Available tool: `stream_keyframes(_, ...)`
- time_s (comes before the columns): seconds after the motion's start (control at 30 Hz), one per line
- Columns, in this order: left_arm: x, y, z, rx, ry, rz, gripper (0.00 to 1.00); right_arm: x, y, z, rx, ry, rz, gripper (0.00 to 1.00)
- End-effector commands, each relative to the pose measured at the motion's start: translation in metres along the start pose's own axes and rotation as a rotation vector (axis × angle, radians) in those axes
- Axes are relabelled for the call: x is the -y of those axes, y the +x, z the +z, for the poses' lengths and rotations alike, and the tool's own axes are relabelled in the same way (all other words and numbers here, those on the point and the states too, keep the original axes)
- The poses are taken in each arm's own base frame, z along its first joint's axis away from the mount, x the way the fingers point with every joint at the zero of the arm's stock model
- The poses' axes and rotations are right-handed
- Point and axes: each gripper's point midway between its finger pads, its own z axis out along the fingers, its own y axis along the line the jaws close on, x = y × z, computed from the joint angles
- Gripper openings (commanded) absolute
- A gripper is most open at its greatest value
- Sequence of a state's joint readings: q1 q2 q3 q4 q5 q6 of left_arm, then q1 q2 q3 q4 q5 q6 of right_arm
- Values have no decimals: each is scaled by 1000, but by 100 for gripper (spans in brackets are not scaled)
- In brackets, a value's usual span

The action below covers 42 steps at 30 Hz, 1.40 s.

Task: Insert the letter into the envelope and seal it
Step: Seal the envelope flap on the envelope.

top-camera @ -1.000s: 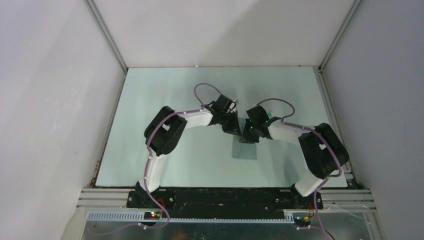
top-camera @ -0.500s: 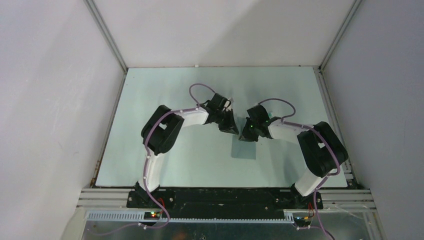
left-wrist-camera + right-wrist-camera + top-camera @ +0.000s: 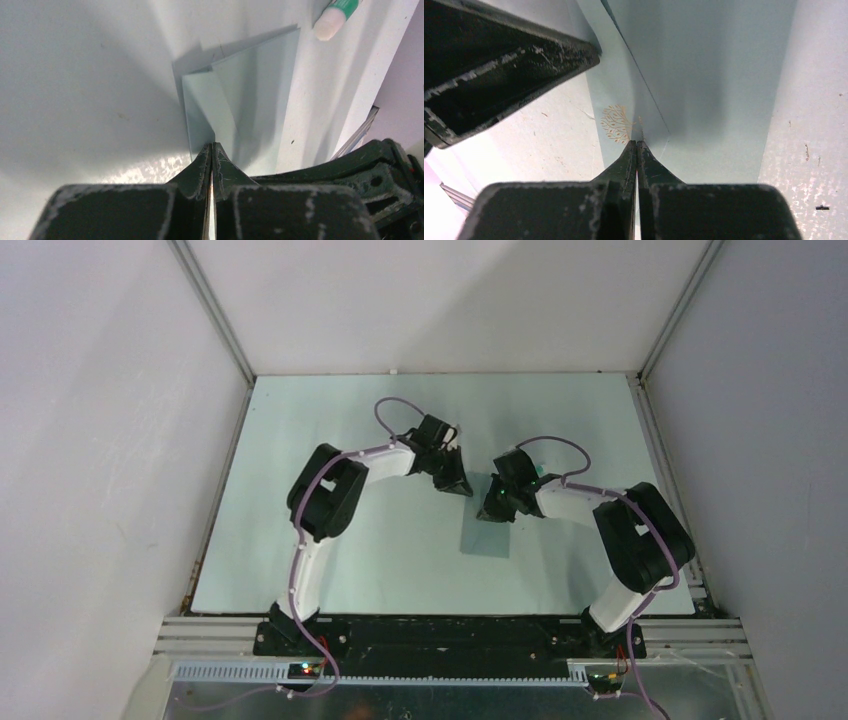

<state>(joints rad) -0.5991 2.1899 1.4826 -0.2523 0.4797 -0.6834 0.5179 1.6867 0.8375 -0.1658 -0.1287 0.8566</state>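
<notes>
Has pulled left gripper [image 3: 212,146] back a little, clenched, envelope [image 3: 250,100] just ahead of tips. Keeps right gripper [image 3: 637,144] clenched too, tips at envelope; cannot tell whether pinching it.

envelope [image 3: 255,110] with flap showing, green-capped white stick [image 3: 336,16] beyond — left end effector [image 3: 212,146] closed, tips near its edge

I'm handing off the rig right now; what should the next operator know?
Left end effector: shut, empty, near the envelope.
Right end effector: shut at the envelope's edge; grip on it unclear.
The envelope lies flat mid-table, with the glue stick on the table nearby.
Done: no loose letter visible, so it is likely inside.
Left: confirm that, then glue and seal.
</notes>
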Motion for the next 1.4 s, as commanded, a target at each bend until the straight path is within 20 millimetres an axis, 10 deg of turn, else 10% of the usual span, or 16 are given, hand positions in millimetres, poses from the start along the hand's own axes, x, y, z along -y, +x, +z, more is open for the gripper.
stream_keyframes(0.0,-4,-30,8,65,-51,32,6,53,23,9,-51,182,-23,0)
stream_keyframes(0.33,-14,-20,0,25,-105,45,4,35,-3,-2,2,119,-4,0)
stream_keyframes(0.63,51,18,-75,120,86,87,6,46,-11,10,-16,168,42,0)
stream_keyframes(0.83,56,83,-50,45,183,44,5,43,-9,9,-18,161,54,0)
stream_keyframes(1.37,34,50,-15,86,107,-38,2,45,12,-8,-24,159,10,0)
